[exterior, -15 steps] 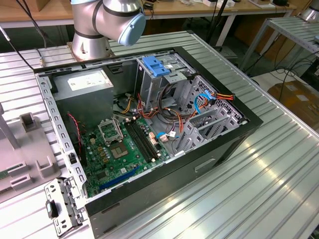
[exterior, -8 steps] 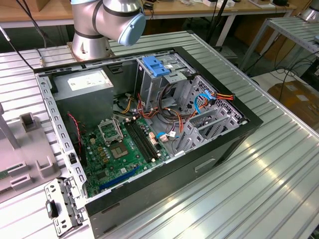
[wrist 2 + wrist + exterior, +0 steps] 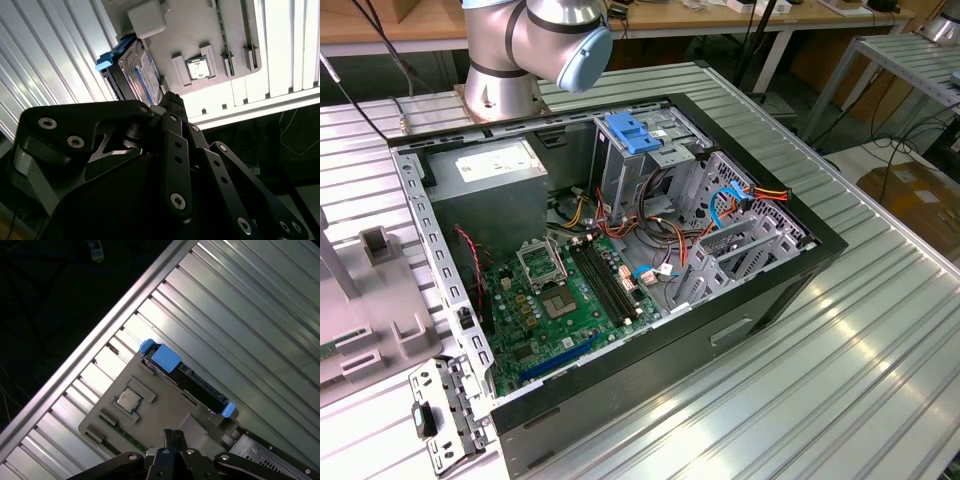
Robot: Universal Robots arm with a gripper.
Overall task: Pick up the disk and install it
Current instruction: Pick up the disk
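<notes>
The grey tray (image 3: 165, 412) is holding the disk (image 3: 131, 69) on edge, a chip (image 3: 128, 400) beside it. I'm seeing silver metal, a blue-banded label (image 3: 147, 79) and a blue carrier (image 3: 165, 359). The gripper (image 3: 174, 433) is hovering pinched together, empty.

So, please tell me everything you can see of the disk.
The disk is a flat silver-metal drive with a white and blue label, edged by a bright blue plastic carrier. It stands on edge in a slot of the grey holder tray, which lies on the ribbed metal table. The end effector is close by.
</notes>
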